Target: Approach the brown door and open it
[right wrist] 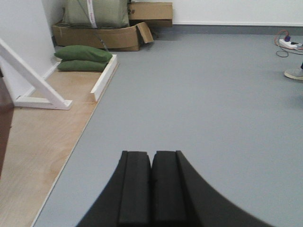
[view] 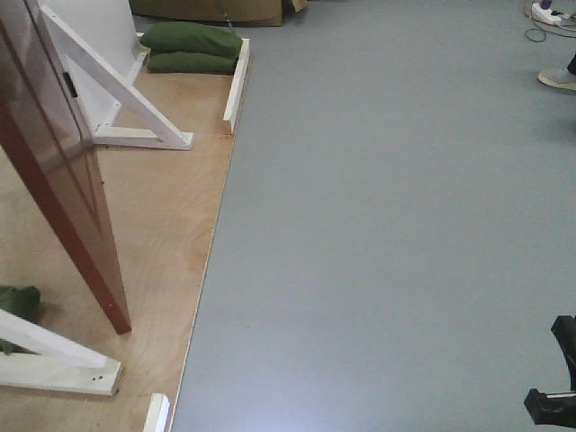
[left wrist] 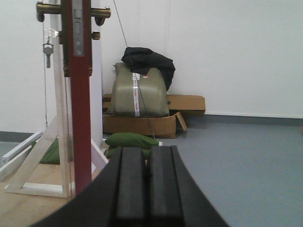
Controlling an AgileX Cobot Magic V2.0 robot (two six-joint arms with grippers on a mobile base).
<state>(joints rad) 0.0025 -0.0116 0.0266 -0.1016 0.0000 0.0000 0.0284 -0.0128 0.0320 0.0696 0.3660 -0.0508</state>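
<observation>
The brown door [view: 56, 180] stands ajar on the plywood platform at the left, its narrow edge turned towards me. In the left wrist view the door edge [left wrist: 79, 118] rises just left of my left gripper [left wrist: 146, 150], which is shut and empty and sits below and to the right of the lock. Brass handles [left wrist: 102, 13] stick out on both sides at the top, with a metal lock plate [left wrist: 78, 35] and hanging keys [left wrist: 47, 51]. My right gripper [right wrist: 151, 154] is shut and empty over the grey floor; a sliver of the door [right wrist: 4, 127] shows at that view's left edge.
White frame braces [view: 117, 85] and a lower one [view: 54, 355] stand on the plywood platform [view: 171, 225]. Green sandbags [view: 191, 47] lie at its far end beside a white kerb [view: 236, 81]. Cardboard boxes [left wrist: 142, 124] and a person's shoe [view: 558, 79] lie beyond. A black arm part [view: 553, 387] shows bottom right.
</observation>
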